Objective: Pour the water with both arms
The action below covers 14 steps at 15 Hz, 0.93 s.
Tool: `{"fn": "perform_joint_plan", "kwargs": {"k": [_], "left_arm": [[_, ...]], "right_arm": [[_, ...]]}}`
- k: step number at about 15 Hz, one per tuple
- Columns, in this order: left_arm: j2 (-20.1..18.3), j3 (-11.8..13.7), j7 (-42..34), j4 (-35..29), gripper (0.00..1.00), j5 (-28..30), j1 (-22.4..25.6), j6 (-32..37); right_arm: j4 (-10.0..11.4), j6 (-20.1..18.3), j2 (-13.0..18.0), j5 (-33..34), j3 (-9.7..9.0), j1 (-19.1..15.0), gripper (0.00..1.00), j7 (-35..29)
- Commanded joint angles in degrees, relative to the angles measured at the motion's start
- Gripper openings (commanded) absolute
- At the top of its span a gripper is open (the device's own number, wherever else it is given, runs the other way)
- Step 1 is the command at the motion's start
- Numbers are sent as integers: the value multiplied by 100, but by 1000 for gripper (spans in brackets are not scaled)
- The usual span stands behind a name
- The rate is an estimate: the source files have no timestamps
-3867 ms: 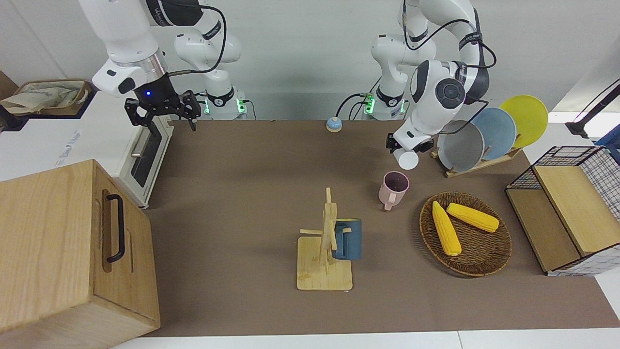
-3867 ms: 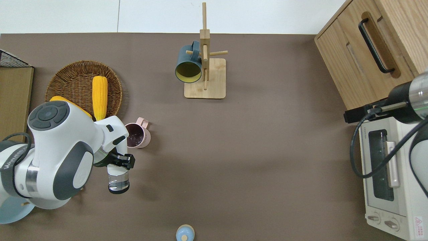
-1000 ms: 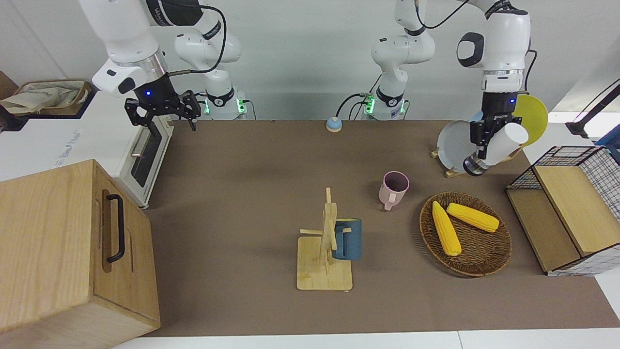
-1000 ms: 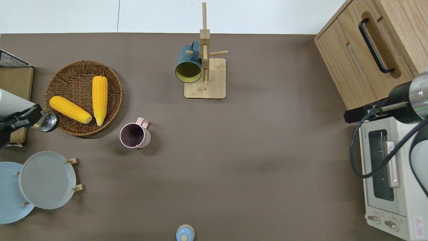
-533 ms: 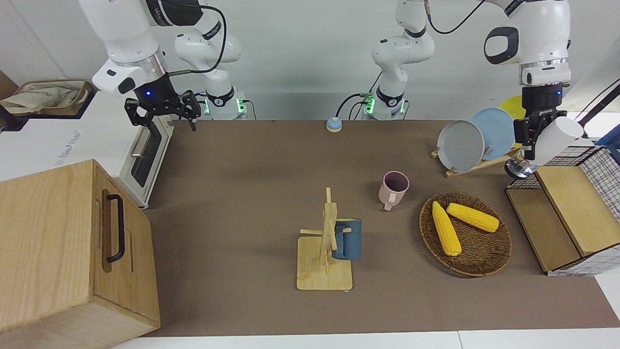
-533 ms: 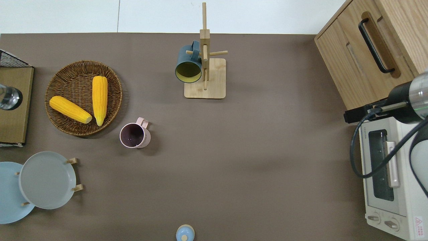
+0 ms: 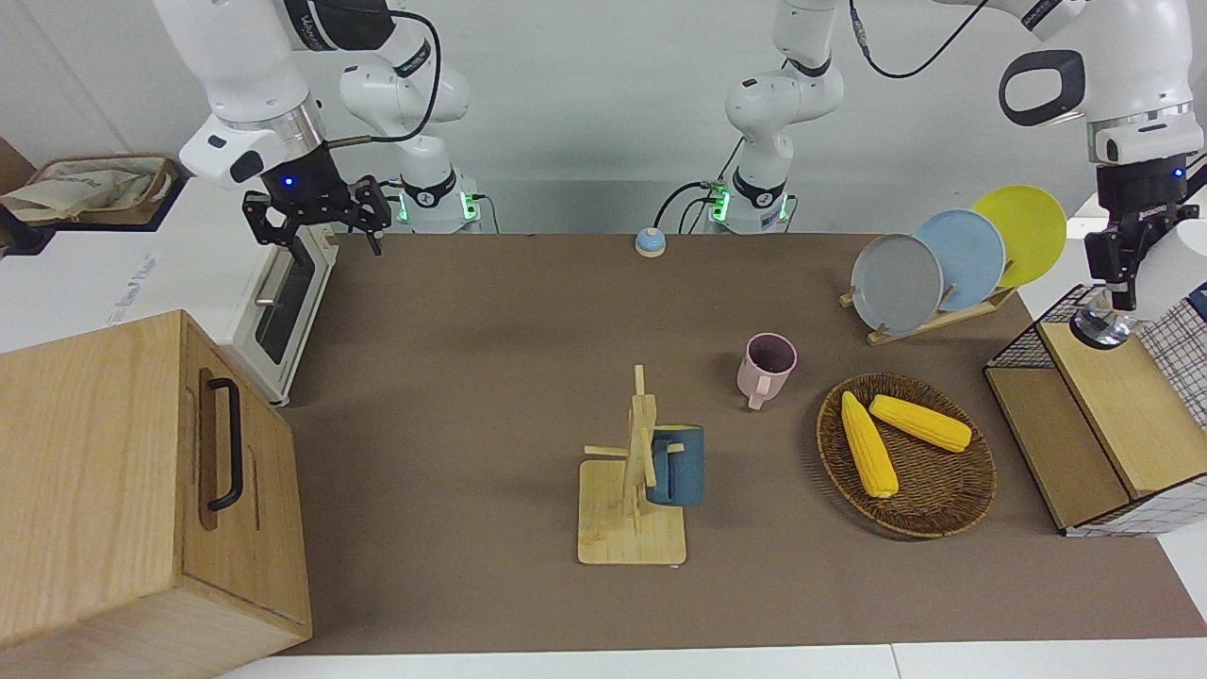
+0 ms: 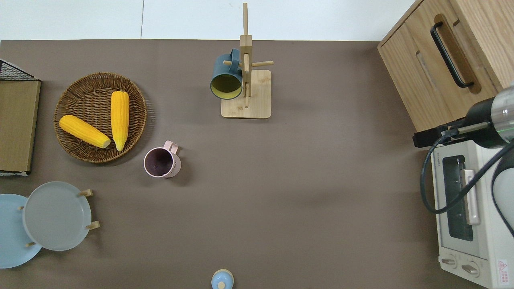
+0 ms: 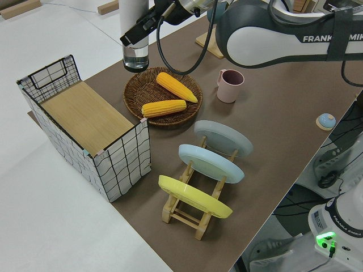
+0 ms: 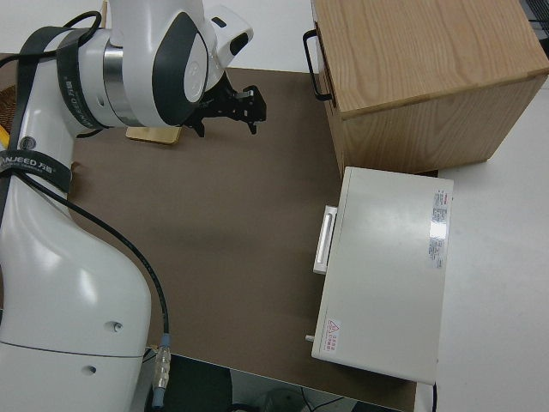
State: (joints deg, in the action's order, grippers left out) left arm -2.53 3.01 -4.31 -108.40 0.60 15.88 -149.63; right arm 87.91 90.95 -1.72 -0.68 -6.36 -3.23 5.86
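Presently the left gripper [image 7: 1124,273], a small black two-finger unit at the end of a glossy white jointed arm, grasps a tall bottle [image 7: 1146,292] with a white upper body and a clear base [image 9: 135,58] that holds a little water. In the front view the bottle hangs tilted over the wire-mesh storage box with a wooden top [image 7: 1122,405], at the left arm's end of the table; the overhead view does not take it in. The right arm is parked, its black gripper [image 7: 321,215] with fingers spread apart and grasping nothing.

On the brown table mat [image 8: 301,180] stands an upright pink mug with a handle [image 8: 161,162], just beside a round woven wicker basket [image 8: 72,96] that holds two yellow corn cobs [image 8: 119,119]. A dark blue mug [image 8: 225,78] hangs on a wooden mug tree [image 8: 245,86], farther from the robots. Three plates, grey [image 7: 896,281], pale blue [image 7: 971,255] and yellow [image 7: 1028,231], stand on edge in a wooden rack.
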Motion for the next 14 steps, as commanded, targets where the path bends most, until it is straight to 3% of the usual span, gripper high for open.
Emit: {"fn": "perform_joint_plan", "kwargs": {"k": [1,4,6,14], "left_arm": [[682,-29,-719,977,0,571,205,118],[982,-37,-1246,1338,0,1064,406,310],[1053,-63,-1676,1348,0,1257,608,320],[1360,-64,-3803,1348,0,2944,1110,320]], "right_arm": [[-81,-104,-21,77,-14,-2,983,12],[-73,-104,-21,77,-14,-11,983,12],[-81,-104,-21,77,-14,-2,983,12],[-81,-104,-21,77,-23,-2,983,12]]}}
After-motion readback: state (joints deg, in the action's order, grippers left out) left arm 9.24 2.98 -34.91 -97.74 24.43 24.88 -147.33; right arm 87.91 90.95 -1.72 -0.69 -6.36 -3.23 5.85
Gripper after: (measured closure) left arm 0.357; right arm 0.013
